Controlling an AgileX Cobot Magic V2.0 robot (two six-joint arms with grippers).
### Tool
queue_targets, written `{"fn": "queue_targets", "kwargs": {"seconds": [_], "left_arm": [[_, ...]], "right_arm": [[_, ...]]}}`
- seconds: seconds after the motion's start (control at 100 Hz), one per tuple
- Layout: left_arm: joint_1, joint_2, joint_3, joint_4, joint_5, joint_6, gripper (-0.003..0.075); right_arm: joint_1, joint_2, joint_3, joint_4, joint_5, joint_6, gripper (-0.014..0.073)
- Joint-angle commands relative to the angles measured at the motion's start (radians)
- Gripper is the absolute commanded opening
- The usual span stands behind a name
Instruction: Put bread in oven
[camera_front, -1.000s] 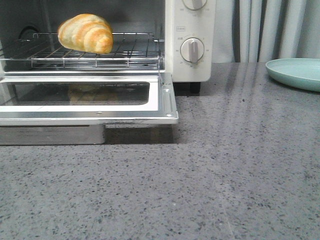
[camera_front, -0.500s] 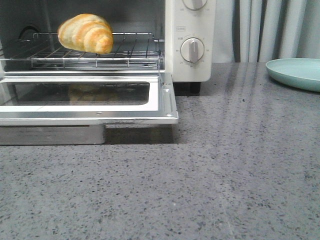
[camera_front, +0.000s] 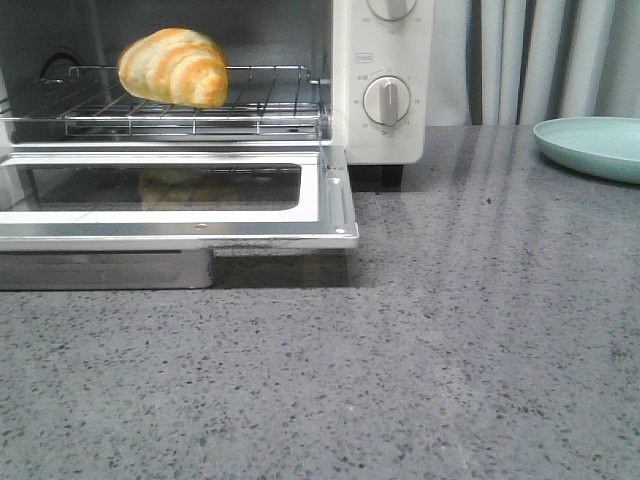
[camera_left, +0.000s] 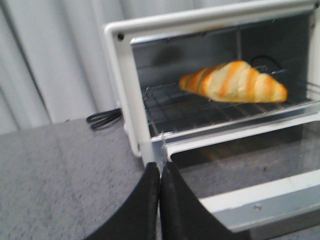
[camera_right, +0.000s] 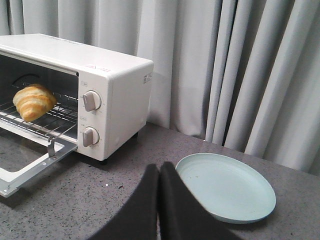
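The bread (camera_front: 172, 66) already lay on the wire rack (camera_front: 260, 100) inside the oven (camera_right: 117, 95), whose door (camera_front: 330, 200) hung open, while both the left gripper (camera_left: 159, 200) and right gripper (camera_right: 160, 200) were pressed closed and empty.

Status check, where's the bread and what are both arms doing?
Left pincer shut, empty; right pincer shut, empty. Bread on oven rack. Door open, nothing blocking.
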Motion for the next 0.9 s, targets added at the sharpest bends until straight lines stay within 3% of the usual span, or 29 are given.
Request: {"fn": "queue_targets", "kwargs": {"seconds": [0.0, 0.09, 0.35, 0.89], "left_arm": [[0.038, -0.036, 0.055, 0.064, -0.132, -0.111, -0.0021], [0.062, -0.095, 0.116, 0.015, -0.136, -0.111, -0.0021], [0.094, -0.167, 0.113, 0.016, 0.235, -0.111, -0.0021], [0.097, -0.167, 0.113, 0.013, 0.230, -0.111, -0.0021]], "right_arm": [[0.000, 0.018, -0.016, -0.036, -0.063, 0.002, -0.0069], [0.000, 0.018, -0.016, -0.036, -0.063, 0.002, -0.0069], [0.000, 0.018, -0.016, -0.036, -0.063, 0.002, -0.0069], [0.000, 0.018, -0.016, -0.036, -0.063, 0.002, -0.0069]]}}
